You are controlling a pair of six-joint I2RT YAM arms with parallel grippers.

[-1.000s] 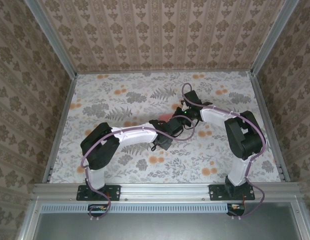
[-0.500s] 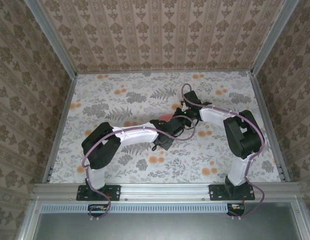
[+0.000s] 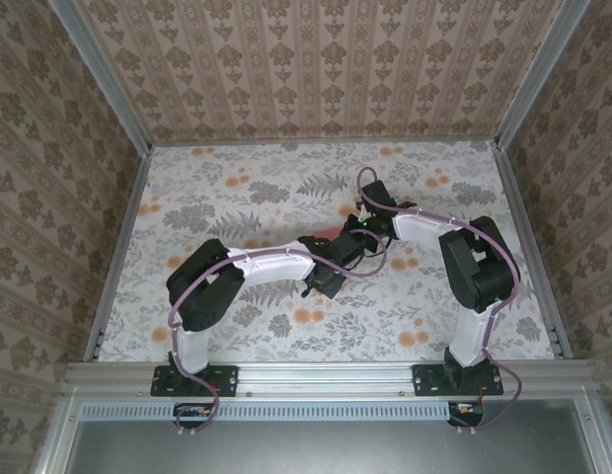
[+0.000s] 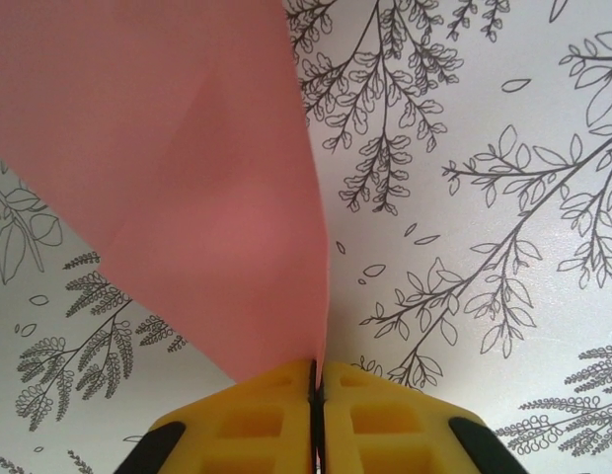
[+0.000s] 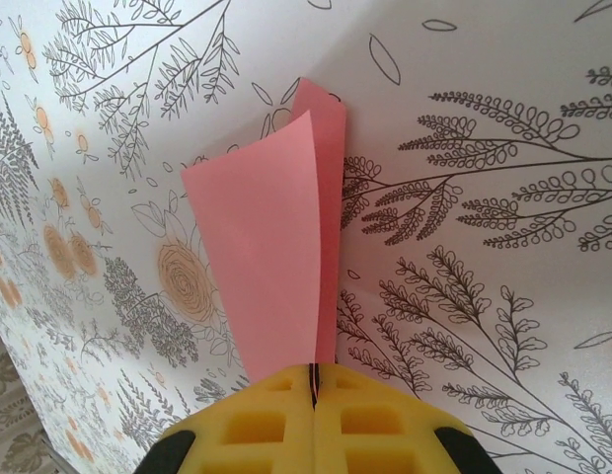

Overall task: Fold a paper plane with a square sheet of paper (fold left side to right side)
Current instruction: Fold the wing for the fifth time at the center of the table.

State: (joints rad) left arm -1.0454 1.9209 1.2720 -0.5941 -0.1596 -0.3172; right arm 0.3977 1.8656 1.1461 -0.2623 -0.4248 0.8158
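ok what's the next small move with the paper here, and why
Probably nudge the two layers of the pink sheet into line before flattening it on the table. The left end effector and right end effector are both shut on it, and the right wrist view shows the layers' edges offset, so creasing now would likely fold crooked.

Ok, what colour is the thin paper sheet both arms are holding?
Plain salmon pink, unmarked; the thin paper sheet shows best in the left wrist view.

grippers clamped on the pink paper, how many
2. The left yellow-padded gripper is shut on the salmon-pink paper sheet at table centre; the right yellow-padded gripper pinches it too.
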